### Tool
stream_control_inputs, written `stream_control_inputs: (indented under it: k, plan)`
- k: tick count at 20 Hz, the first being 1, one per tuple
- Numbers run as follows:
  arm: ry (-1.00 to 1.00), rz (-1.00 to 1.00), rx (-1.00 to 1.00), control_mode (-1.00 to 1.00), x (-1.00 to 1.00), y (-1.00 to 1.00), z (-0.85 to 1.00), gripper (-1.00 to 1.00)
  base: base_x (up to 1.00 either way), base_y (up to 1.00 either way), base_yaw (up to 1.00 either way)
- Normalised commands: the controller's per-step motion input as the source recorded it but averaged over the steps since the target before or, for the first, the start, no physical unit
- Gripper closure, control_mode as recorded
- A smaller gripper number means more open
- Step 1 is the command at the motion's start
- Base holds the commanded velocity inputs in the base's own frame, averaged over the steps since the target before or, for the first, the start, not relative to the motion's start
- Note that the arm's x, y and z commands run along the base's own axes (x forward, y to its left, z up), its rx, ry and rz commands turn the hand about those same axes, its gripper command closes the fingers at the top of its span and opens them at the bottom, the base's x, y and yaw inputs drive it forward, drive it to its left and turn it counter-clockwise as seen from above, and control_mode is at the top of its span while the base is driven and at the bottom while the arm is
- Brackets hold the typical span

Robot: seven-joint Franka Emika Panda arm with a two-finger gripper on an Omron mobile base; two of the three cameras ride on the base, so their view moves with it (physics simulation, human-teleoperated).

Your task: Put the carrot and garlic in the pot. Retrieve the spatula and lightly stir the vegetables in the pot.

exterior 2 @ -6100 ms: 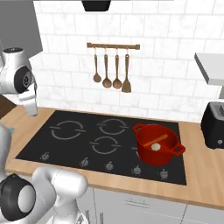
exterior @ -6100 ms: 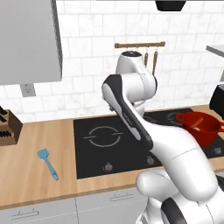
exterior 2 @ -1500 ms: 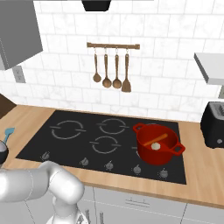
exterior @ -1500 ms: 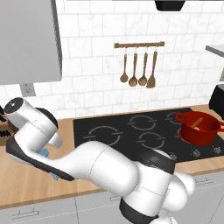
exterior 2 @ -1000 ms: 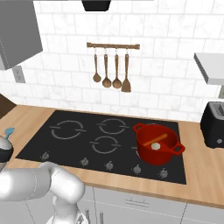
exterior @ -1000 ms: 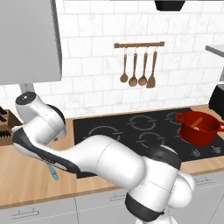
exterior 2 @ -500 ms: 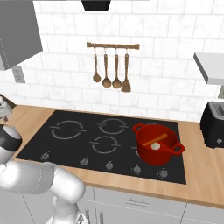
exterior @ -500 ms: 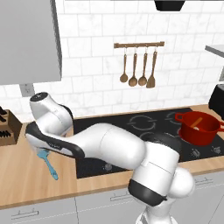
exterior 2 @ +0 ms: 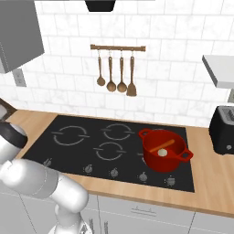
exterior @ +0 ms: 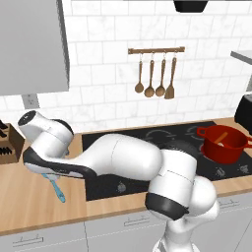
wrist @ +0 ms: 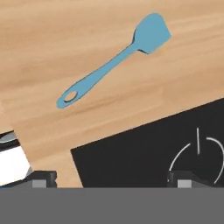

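Reaching for the spatula (wrist: 114, 61), which lay in the hand view's upper half, the gripper (wrist: 111, 177) stood wide open and empty; centring over the slim handle looked wise.

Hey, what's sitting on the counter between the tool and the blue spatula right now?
Nothing. In the hand view, bare wooden counter and a corner of the black cooktop separate the open tool from the blue spatula.

Bright, even rendered light — soft faint shadows, no glare, slightly coarse and blurry throughout.
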Motion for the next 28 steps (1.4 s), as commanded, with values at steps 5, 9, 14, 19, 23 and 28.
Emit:
stream_control_inputs:
  k: [5, 9, 14, 19, 23, 28]
  plan:
    - [0.01, 0.84, -0.03, -1.00, 0.12, -0.30, 0.00, -1.00, 0.00, 0.00, 0.00]
    - [0.06, 0.84, 0.00, -1.00, 0.07, -0.18, 0.00, -1.00, 0.00, 0.00, 0.00]
    - [0.24, 0.83, -0.03, -1.00, 0.00, -0.10, -0.15, -1.00, 0.00, 0.00, 0.00]
    - [0.27, 0.85, -0.13, -1.00, 0.00, -0.06, -0.25, -1.00, 0.00, 0.00, 0.00]
    - [0.03, 0.80, -0.16, -1.00, -0.08, -0.07, -0.19, -1.00, 0.00, 0.00, 0.00]
    - [-0.20, 0.33, -0.12, -1.00, -0.21, -0.06, -0.06, -1.00, 0.00, 0.00, 0.00]
